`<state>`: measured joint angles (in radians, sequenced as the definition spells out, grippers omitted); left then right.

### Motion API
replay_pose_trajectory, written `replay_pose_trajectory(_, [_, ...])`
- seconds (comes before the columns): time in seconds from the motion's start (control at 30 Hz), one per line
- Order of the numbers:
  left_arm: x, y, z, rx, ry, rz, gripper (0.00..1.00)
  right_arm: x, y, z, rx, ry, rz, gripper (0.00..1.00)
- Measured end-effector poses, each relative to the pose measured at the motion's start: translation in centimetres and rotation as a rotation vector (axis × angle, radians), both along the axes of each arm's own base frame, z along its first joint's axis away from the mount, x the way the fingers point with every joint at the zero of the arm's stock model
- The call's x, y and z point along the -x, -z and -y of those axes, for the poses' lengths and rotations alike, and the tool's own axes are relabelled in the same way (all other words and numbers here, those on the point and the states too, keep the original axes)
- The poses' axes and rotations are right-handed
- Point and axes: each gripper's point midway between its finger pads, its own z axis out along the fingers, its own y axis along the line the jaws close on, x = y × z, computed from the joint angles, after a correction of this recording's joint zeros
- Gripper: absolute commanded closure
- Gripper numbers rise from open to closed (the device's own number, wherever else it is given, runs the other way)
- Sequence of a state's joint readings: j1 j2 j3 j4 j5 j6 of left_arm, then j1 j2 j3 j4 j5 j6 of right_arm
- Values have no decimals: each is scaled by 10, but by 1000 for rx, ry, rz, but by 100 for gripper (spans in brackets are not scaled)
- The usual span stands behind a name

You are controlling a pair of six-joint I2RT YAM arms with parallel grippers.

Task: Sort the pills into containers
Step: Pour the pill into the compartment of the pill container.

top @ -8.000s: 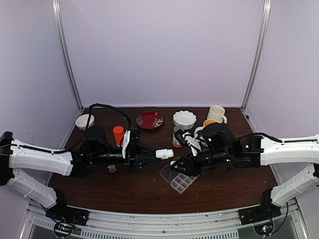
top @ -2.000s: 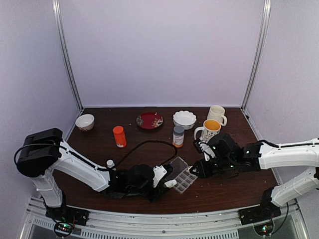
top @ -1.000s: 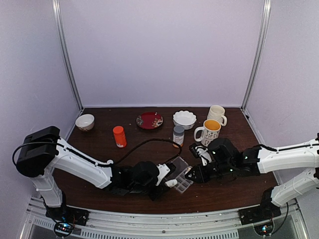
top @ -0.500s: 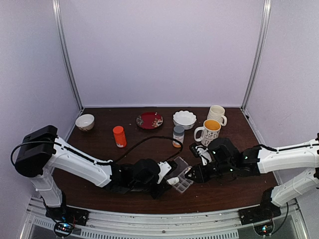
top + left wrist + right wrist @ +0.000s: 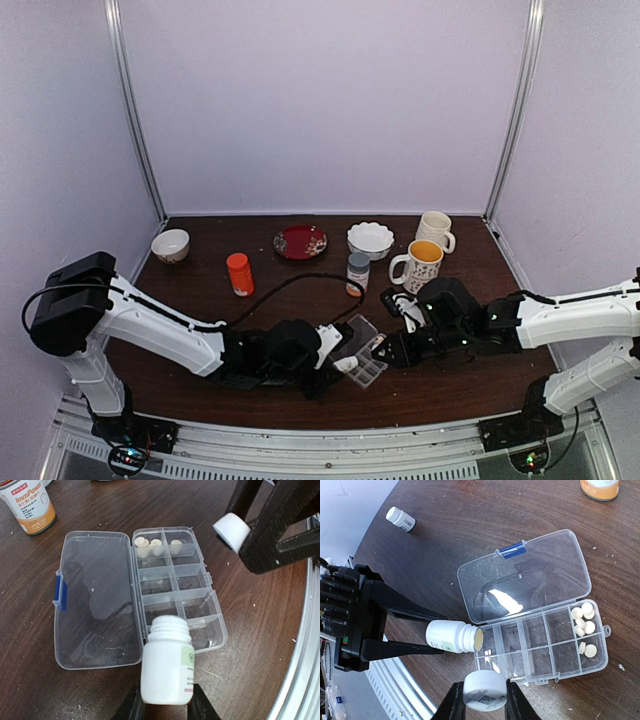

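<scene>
Left gripper [image 5: 166,705] clamps a tilted white bottle [image 5: 166,665] over the organiser box [image 5: 95,605], partly hiding one compartment. Right gripper [image 5: 485,700] pinches a white cap [image 5: 485,690] near the box.

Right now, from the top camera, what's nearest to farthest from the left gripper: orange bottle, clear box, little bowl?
1. Clear box, just right of the left gripper.
2. Orange bottle, back left.
3. Little bowl, far back-left corner.
</scene>
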<state>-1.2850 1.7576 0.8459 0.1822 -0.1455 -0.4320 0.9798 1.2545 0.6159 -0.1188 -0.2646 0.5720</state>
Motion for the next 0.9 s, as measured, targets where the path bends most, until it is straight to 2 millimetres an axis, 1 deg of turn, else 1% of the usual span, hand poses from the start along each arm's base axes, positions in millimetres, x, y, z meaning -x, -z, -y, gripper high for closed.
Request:
replay_pose_trajectory(0.2, [0, 1, -1, 1, -9, -5, 100, 0, -1, 1, 1, 3, 2, 100])
replay_pose_trajectory(0.77, [3, 12, -4, -30, -20, -26, 100, -1, -1, 1, 5, 3, 8, 100])
replay_pose_trajectory(0.9, [6, 7, 3, -29, -11, -23, 100, -1, 0, 2, 9, -1, 11, 100])
